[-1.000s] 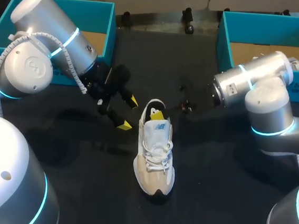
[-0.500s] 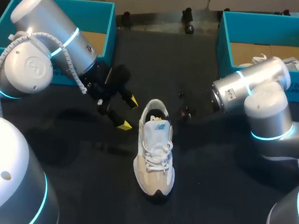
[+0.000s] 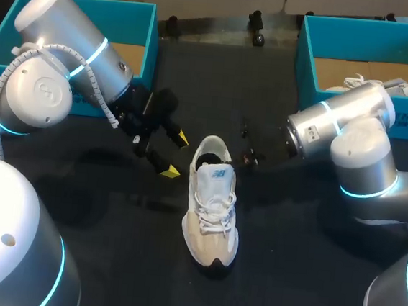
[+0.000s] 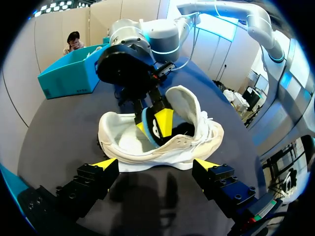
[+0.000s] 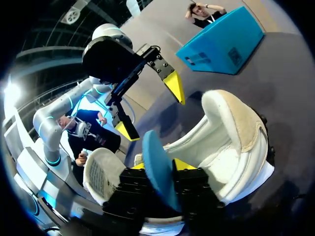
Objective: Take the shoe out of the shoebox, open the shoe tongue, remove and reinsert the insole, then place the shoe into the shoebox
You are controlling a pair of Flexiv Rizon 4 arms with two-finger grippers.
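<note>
The shoe (image 3: 212, 204) stands unboxed at the middle of the tabletop (image 3: 108, 252), the right gripper (image 5: 162, 167) clamped on the insole (image 5: 156, 160) at the heel opening, the left gripper (image 3: 176, 154) alongside with jaws apart; seating the insole and reboxing apparently remain.

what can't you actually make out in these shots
Head view: tips of the right gripper, sunk in the shoe opening.
Left wrist view: lower end of the insole, behind the shoe's side wall.
Head view: contents of the right shoebox, partly behind the right arm.
</note>
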